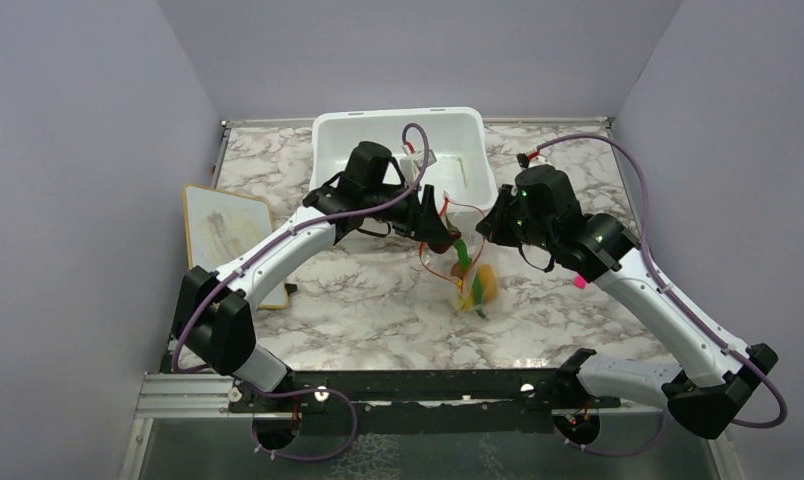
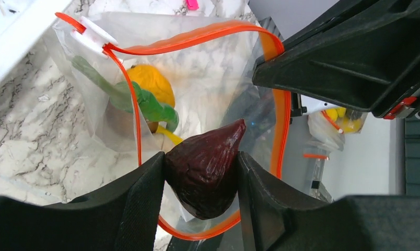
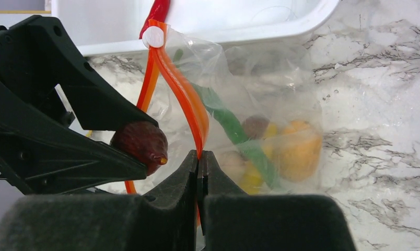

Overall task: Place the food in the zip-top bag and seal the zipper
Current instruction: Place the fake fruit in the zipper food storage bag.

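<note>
The left end effector [image 2: 200,180] is gripping the dark red piece [image 2: 208,157] across its width, its tapered tip pointing toward the open mouth of the zip-top bag [image 2: 208,73]. The right end effector [image 3: 199,159] is pinching the zipper [image 3: 184,99], holding the bag up near the counter's [image 1: 358,300] middle.

— Where is the bag [image 1: 473,275]?
— Just in front of the tub [image 1: 378,135], over the bench [image 1: 378,310], between the left hand [image 1: 443,235] and the right hand [image 1: 490,230].
— And the food?
— The pod [image 2: 145,102], the round fruit [image 2: 150,83] and the ball [image 3: 255,125] are inside the bag. One piece [image 2: 205,175] sits between the left hand's fingers at the bag's mouth. The chili [image 3: 155,10] lies in the tub behind.
— The zipper [image 3: 184,99]?
— Pinched in the right hand. A board [image 1: 228,235] lies far left.
</note>
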You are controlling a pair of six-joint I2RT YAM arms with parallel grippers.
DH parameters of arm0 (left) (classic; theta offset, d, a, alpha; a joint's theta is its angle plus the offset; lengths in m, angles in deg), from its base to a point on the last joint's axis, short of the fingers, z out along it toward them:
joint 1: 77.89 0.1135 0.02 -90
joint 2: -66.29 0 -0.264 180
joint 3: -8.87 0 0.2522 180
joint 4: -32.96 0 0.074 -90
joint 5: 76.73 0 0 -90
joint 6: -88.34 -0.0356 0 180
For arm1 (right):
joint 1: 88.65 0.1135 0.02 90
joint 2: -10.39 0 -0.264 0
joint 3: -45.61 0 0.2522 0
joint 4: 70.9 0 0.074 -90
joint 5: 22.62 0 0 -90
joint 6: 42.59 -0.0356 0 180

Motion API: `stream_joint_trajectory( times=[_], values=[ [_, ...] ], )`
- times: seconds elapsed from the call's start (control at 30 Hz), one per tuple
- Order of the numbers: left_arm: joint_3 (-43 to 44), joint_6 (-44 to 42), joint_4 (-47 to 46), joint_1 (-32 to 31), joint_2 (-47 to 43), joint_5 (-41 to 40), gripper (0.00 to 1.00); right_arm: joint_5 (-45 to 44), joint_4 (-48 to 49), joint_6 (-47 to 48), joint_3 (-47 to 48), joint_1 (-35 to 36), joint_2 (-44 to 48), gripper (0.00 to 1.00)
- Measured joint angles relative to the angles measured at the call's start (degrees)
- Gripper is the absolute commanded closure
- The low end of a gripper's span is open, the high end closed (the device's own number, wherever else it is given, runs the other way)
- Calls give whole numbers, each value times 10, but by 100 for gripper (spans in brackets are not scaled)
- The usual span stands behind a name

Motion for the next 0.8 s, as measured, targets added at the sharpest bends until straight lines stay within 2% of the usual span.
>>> stream_joint_trajectory(
  times=[0.07, 0.2, 0.67, 0.8],
  values=[
    [-7, -2, 2, -2, 0, 2, 37, 0, 0, 0, 0, 0, 0, 99],
    [-2, -6, 1, -2, 0, 3, 31, 0, 0, 0, 0, 0, 1, 99],
    [70, -37, 25, -2, 9, -45, 31, 0, 0, 12, -7, 0, 21, 99],
    [87, -38, 33, -2, 19, -94, 31, -1, -8, 25, -22, 0, 37, 99]
  ],
)
